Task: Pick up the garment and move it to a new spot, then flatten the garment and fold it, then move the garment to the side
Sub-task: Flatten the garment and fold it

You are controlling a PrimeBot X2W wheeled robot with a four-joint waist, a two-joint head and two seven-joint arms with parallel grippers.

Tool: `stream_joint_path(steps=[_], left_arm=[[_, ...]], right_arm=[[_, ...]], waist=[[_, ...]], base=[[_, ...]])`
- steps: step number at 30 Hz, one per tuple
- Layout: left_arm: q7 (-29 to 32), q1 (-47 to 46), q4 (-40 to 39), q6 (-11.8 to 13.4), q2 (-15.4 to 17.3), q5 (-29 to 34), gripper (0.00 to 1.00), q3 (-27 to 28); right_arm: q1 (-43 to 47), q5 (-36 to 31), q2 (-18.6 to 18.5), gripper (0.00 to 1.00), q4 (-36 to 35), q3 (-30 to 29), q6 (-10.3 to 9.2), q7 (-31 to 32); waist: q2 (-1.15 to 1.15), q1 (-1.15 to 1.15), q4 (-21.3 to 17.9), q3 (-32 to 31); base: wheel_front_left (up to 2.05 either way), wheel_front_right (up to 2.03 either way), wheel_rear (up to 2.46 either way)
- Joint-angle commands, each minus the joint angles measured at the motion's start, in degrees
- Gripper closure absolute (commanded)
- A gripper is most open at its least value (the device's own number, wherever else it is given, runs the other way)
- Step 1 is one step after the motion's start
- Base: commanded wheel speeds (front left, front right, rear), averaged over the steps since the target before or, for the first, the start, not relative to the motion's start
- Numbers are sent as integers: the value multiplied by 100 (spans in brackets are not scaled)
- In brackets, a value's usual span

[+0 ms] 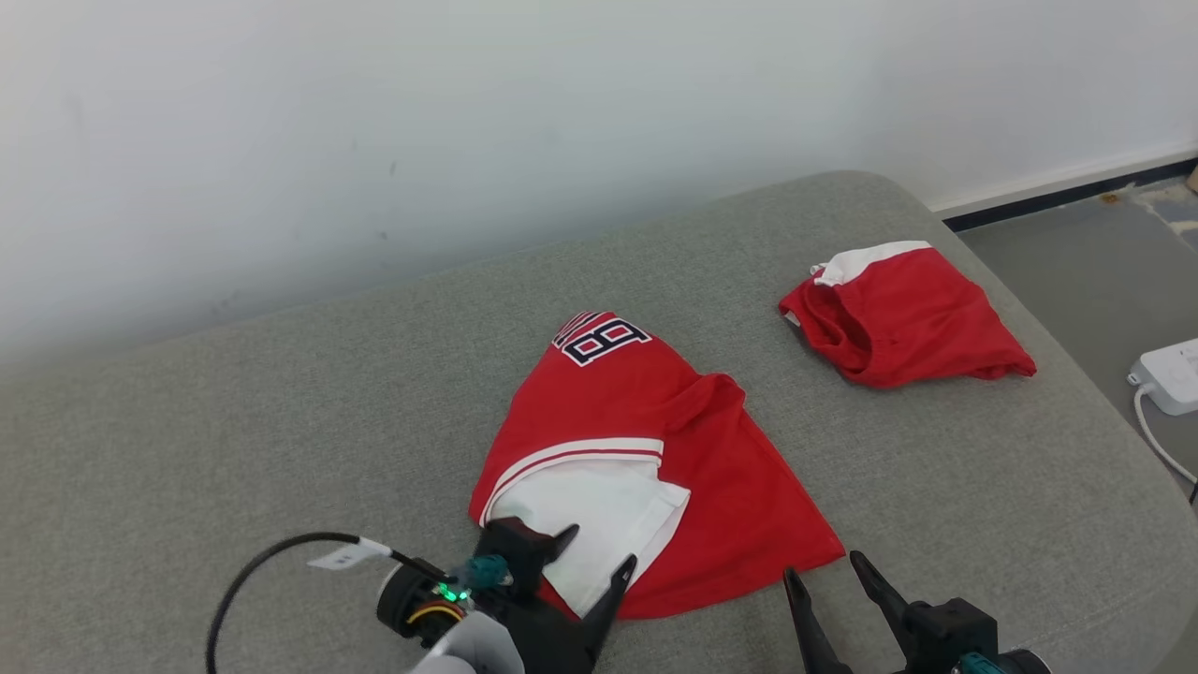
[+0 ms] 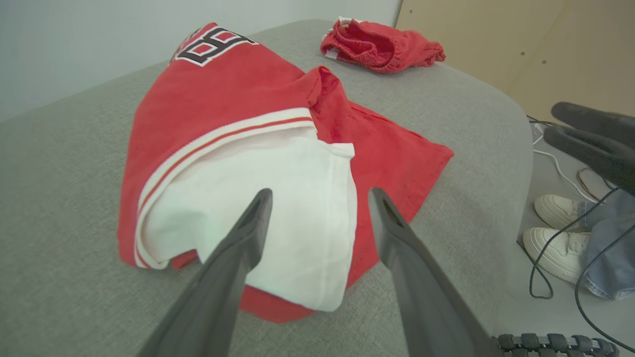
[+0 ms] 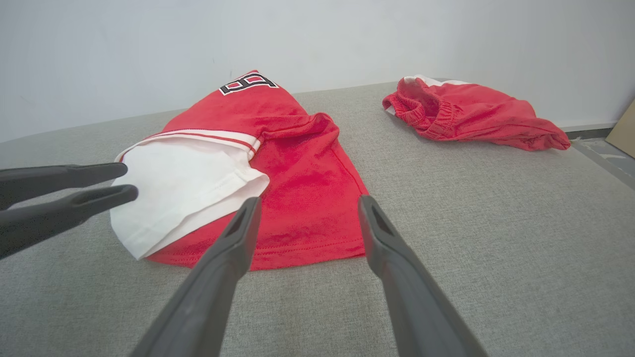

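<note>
Red garment (image 1: 646, 440) rumpled | left tool (image 1: 600, 547), right tool (image 1: 824, 564) released | left wrist: shoes (image 2: 553, 212)

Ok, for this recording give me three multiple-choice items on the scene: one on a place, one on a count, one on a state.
1. Against the jersey, the shorts lie: A) on top of it B) under it C) apart, to its right
2. Red garments on the cushion: A) one B) two C) three
3. The left hand is: A) open over the jersey's white part B) shut on cloth C) holding the shorts

Key: 1 C, grey cushion shows between the two. 2 B, the jersey and the shorts. 3 A, its fingers stand apart over the white cloth in the left wrist view.
</note>
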Motion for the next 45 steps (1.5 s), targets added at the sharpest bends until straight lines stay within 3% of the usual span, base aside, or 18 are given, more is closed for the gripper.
stream_joint_path(steps=[1,5,8,17,18,19,20,22,23,30,34,39,45], left_arm=[[31,130,-49,-39,-19,96,0,-156],[20,178,61,32,-71,347,0,-453],[-182,20,500,406,-90,570,0,-441],[-543,-123,1154,535,-176,475,0,-342],[-610,-119,1183,545,-194,432,19,-308],[-665,-108,1216,547,-207,399,49,-278],[-665,-108,1216,547,-207,399,49,-278],[-733,-102,1291,539,-230,331,96,-261],[-742,-99,1323,539,-241,307,100,-264],[-885,-215,1474,572,-267,186,100,-183],[-1203,-333,1203,751,-113,32,100,172],[-1485,-280,209,1072,312,-321,100,989],[-1329,-24,-1189,1191,1146,-757,100,1845]], right_arm=[[-2,-19,-13,0,-17,22,-2,-3],[-55,-29,-24,0,-39,62,-2,14],[-87,-33,-54,0,-62,83,-2,25],[-124,3,-60,0,-55,121,-2,-6],[-122,7,-62,0,-51,112,-2,-10],[-115,9,-65,0,-49,104,-2,-12],[-115,9,-65,0,-49,104,-2,-12],[-93,1,-66,0,-41,93,-2,-11],[-86,-5,-66,0,-38,92,-2,-6],[-54,-15,-63,0,-54,102,-2,20],[-10,-13,-81,0,-73,40,-2,41],[83,-41,-67,0,-120,-37,-2,42],[87,-41,-35,0,-142,-56,-2,36]], waist=[[0,0,-72,47],[0,0,-289,149],[0,0,-581,251],[0,0,-837,339],[0,0,-838,339],[0,0,-834,335],[0,0,-834,335],[0,0,-813,316],[0,0,-800,305],[0,0,-633,233],[0,0,-445,174],[0,0,-111,113],[0,0,173,54]], base=[[0,0,0],[0,0,0],[0,0,0],[0,0,0],[0,0,0],[0,0,0],[0,0,0],[0,0,0],[0,0,0],[0,0,0],[0,0,0],[0,0,0],[0,0,0]])
